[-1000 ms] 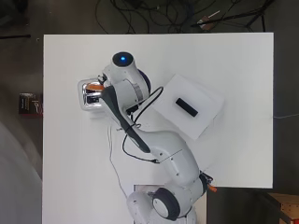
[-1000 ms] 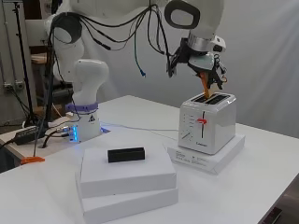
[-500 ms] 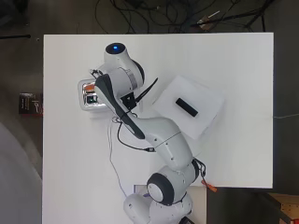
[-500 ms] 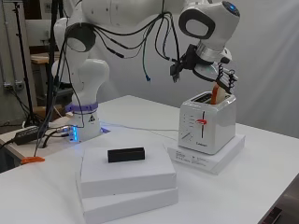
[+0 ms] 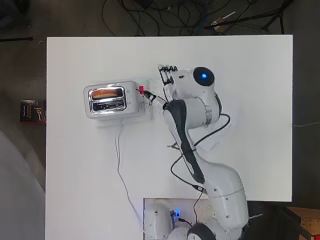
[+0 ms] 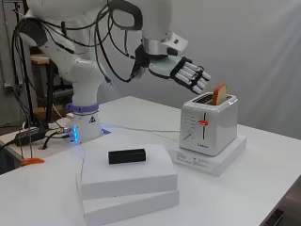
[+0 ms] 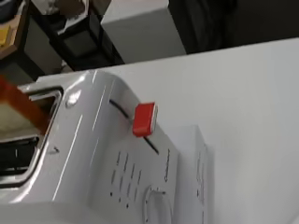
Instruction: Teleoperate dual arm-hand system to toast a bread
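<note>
On the overhead view's left, a slice of bread (image 5: 105, 92) stood in one slot of the white toaster (image 5: 111, 100), its red lever (image 5: 141, 90) up. Just right of it, the hand (image 5: 169, 78) hovered with straight fingers, holding nothing. Loading looked finished; the next move likely called for pressing the lever down.

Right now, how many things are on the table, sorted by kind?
Toaster: 1
Bread: 1
White boxes: 3
Black block: 1
Total: 6
</note>
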Tool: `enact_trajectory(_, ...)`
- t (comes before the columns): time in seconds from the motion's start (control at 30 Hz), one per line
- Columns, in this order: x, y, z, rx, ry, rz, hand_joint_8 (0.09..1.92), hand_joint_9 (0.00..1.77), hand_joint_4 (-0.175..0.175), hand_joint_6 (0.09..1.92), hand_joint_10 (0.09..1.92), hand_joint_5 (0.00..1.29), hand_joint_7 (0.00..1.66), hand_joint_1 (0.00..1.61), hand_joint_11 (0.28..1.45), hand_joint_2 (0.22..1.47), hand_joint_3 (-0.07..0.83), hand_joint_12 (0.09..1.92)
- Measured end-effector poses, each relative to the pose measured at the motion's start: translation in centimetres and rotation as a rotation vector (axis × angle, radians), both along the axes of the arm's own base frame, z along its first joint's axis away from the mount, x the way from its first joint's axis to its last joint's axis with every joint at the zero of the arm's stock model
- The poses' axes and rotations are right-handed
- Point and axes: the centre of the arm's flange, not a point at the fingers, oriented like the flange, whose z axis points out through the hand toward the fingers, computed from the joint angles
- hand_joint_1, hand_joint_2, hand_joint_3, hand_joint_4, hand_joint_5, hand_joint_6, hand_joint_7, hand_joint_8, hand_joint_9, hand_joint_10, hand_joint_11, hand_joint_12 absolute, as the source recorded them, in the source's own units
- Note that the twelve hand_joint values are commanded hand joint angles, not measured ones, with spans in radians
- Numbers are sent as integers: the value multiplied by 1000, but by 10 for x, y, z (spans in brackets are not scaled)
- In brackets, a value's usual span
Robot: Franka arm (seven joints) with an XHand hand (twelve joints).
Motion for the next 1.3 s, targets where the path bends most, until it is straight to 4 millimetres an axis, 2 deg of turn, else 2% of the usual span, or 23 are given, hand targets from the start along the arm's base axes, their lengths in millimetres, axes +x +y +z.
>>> enact_trajectory(0.03,-9,-12,17,19,-37,-17,87,292,-50,87,87,267,253,1,339,1025,-5,87)
enact_trajectory(0.07,-17,-14,34,36,-67,-22,87,289,-47,87,87,267,251,0,342,1024,-5,87)
enact_trajectory(0.17,-36,21,76,6,-127,-13,87,295,-49,87,87,266,246,0,358,1014,-8,87)
enact_trajectory(0.23,-38,48,79,-69,-126,-31,87,304,-53,87,87,276,246,0,365,1010,-8,87)
enact_trajectory(0.27,-35,51,70,-97,-110,-54,87,331,-55,87,87,285,252,0,376,1009,-8,87)
enact_trajectory(0.3,-30,49,56,-120,-86,-83,87,638,-68,87,311,329,537,0,496,1036,-7,419)
enact_trajectory(0.33,-23,44,35,-140,-52,-114,667,992,-73,87,938,409,872,0,712,1052,-4,975)
enact_trajectory(0.37,-16,36,8,-156,-12,-144,1231,1247,-75,87,1392,463,1066,0,816,1057,-3,1383)
enact_trajectory(0.4,-9,28,-22,-160,28,-169,1541,1381,-76,87,1655,492,1157,0,841,1054,-3,1610)
enact_trajectory(0.43,-4,23,-52,-152,64,-189,1668,1440,-77,87,1793,508,1198,0,827,1042,-4,1704)
enact_trajectory(0.47,1,21,-78,-134,93,-202,1700,1464,-74,87,1861,524,1222,0,782,1029,-5,1698)
enact_trajectory(0.53,7,29,-117,-83,125,-210,1699,1500,-60,87,1896,574,1277,0,707,1008,-4,1596)
enact_trajectory(0.6,10,32,-130,-67,131,-209,1749,1498,-55,87,1898,584,1277,0,714,993,-3,1632)
enact_trajectory(0.67,12,35,-133,-73,126,-203,1799,1410,-61,87,1897,554,1194,0,683,993,0,1634)
enact_trajectory(0.77,17,54,-141,-75,133,-173,1839,1394,16,87,1909,818,1240,0,607,1034,2,1445)
enact_trajectory(0.83,20,63,-147,-65,139,-164,1870,1468,110,87,1918,1024,1342,0,615,1050,1,1372)
enact_trajectory(0.87,21,65,-149,-73,142,-167,1885,1492,142,203,1919,1061,1370,0,643,1060,0,1426)
enact_trajectory(0.93,22,65,-155,-103,153,-170,1916,1525,168,569,1920,995,1397,0,736,1081,1,1628)
enact_trajectory(0.97,22,62,-159,-111,157,-172,1920,1539,172,585,1920,973,1411,0,799,1096,1,1725)
enact_trajectory(1.0,22,60,-161,-107,159,-178,1920,1551,174,529,1920,973,1426,0,861,1113,1,1798)
enact_trajectory(1.1,23,50,-169,-89,170,-202,1920,1551,98,190,1920,952,1421,0,926,1140,0,1888)
enact_trajectory(1.2,24,43,-189,-100,199,-207,1920,1387,16,87,1920,825,1219,0,738,1145,0,1820)
enact_trajectory(1.3,27,42,-213,-87,239,-211,1920,1315,-7,87,1920,769,1139,0,638,1144,0,1758)
